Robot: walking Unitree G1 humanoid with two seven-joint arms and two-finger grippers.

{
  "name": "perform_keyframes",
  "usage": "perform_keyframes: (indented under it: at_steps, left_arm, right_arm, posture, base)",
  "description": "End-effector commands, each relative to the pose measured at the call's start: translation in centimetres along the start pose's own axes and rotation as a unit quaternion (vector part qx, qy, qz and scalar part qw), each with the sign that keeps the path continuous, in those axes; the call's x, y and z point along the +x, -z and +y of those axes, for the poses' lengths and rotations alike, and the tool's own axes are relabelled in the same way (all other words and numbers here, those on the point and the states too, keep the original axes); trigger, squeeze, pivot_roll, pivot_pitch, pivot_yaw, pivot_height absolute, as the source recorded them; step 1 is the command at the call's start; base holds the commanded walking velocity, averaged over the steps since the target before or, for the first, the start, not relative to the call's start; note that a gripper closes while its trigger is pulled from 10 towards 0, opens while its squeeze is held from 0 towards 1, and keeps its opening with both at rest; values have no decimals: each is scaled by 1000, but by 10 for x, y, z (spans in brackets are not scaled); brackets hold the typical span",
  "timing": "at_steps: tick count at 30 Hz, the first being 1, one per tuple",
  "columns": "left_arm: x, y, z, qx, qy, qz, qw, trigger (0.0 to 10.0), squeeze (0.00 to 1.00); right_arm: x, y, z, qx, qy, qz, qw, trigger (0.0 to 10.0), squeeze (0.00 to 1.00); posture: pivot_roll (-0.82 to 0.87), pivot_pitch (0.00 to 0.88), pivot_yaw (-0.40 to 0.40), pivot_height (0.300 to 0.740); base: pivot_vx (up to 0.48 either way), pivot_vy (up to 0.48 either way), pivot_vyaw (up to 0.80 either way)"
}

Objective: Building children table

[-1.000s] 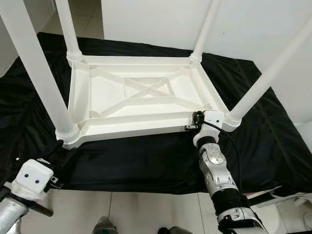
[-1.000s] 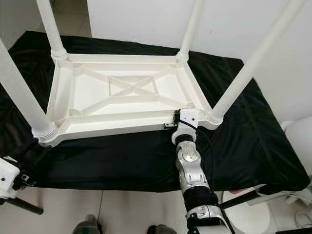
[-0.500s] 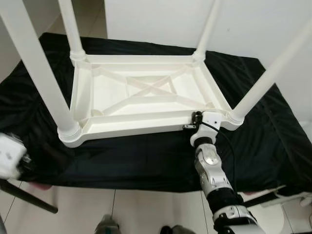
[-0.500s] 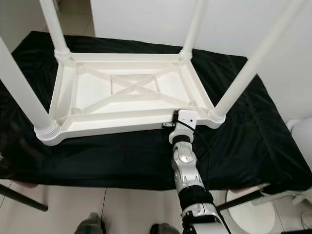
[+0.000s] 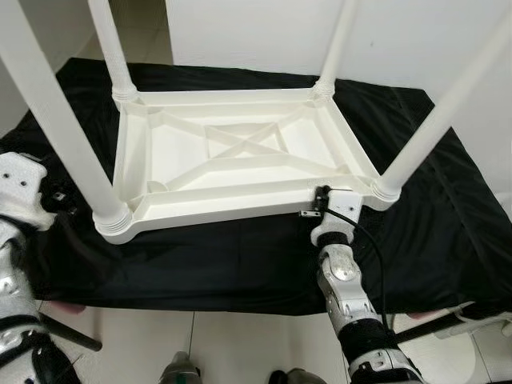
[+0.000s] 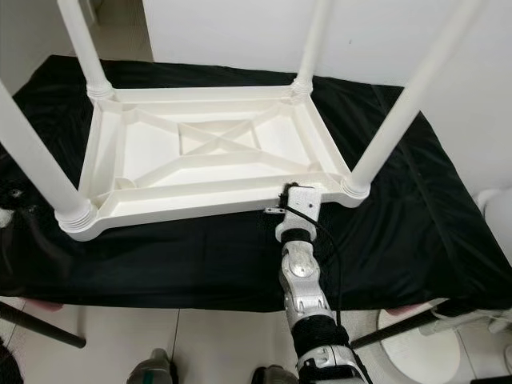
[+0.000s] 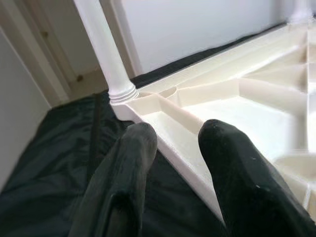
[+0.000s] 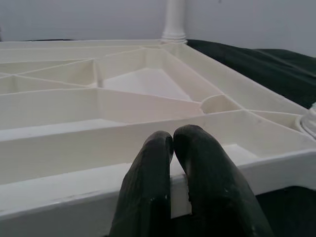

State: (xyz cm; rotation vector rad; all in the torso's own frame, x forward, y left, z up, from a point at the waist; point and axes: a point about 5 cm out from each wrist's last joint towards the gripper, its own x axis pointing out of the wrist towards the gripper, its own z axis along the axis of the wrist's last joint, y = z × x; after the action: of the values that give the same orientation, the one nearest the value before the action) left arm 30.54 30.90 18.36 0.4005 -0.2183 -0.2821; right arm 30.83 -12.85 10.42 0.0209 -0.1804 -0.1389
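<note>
- While raised at the far left of the scene, beside the table's left short side: left gripper (image 7: 175,136), a white housing on a silver jointed arm, with two glossy, rounded black fingers (image 7: 133,163) spread apart above the black cloth and one rim of the table.
- Draped beneath everything: black cloth (image 5: 240,260), thin and slightly shiny, creased and wrinkled, hanging over the front edge of a low surface above pale floor tiles (image 5: 240,344).
- Lying upside down on that cloth, filling the middle: white plastic children's table (image 5: 232,160), a smooth moulded rectangle with rounded corners and a raised rim.
- Moulded into its underside: thin upright ribs forming a central rectangle crossed by an X, with diagonal braces running out toward the corners.
- Standing up from the four corners: round, smooth white legs, each seated in a ridged, ring-stepped collar; near-left leg (image 5: 60,120) thick and close, far-left leg (image 5: 112,48) slimmer, far-right leg (image 5: 334,44), near-right leg (image 5: 436,116).
- Reaching up from the lower right on a segmented silver arm with a black cable: right gripper (image 8: 173,148), black fingers pressed nearly together, over the table's near long rim close to the near-right corner.
- Behind, across the back: plain white wall (image 5: 264,32).
</note>
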Motion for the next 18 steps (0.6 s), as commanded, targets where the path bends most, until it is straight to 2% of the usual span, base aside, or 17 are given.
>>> perform_keyframes:
  at_steps: [1,2,4,7,8,13,14,18]
  left_arm:
    - [6,4,16,-26,-257,-2,966,10000,0]
    - [6,4,16,-26,-257,-2,966,10000,0]
    - [24,2,8,-67,-232,-14,970,10000,0]
    - [31,-1,3,-79,-216,-22,973,10000,0]
    - [41,-4,-4,-94,-190,-32,977,10000,0]
    - [51,-8,-14,-108,-154,-48,981,10000,0]
    - [62,-16,-30,-130,-95,-77,984,10000,0]
    - [65,-19,-36,-134,-74,-86,984,10000,0]
  right_arm:
    - [-3,1,-5,-4,17,-2,1000,10000,0]
    - [-3,1,-5,-4,17,-2,1000,10000,0]
    - [-3,1,-11,-16,38,-2,999,10000,0]
    - [-3,2,-16,-23,55,2,998,10000,0]
    - [-3,4,-22,-29,71,8,997,10000,0]
    - [-4,6,-28,-37,89,16,995,10000,0]
    - [-4,7,-32,-41,101,22,994,10000,0]
    - [-4,8,-33,-41,105,24,993,10000,0]
  posture:
    - [222,28,-27,740]
    - [222,28,-27,740]
    - [200,20,-35,740]
    - [194,17,-42,740]
    - [184,10,-50,740]
    - [177,5,-59,740]
    - [164,0,-67,740]
    - [164,0,-67,740]
  base:
    - [0,0,0]
    - [0,0,0]
    - [0,0,0]
    - [0,0,0]
    - [0,0,0]
    - [0,0,0]
    - [0,0,0]
    - [0,0,0]
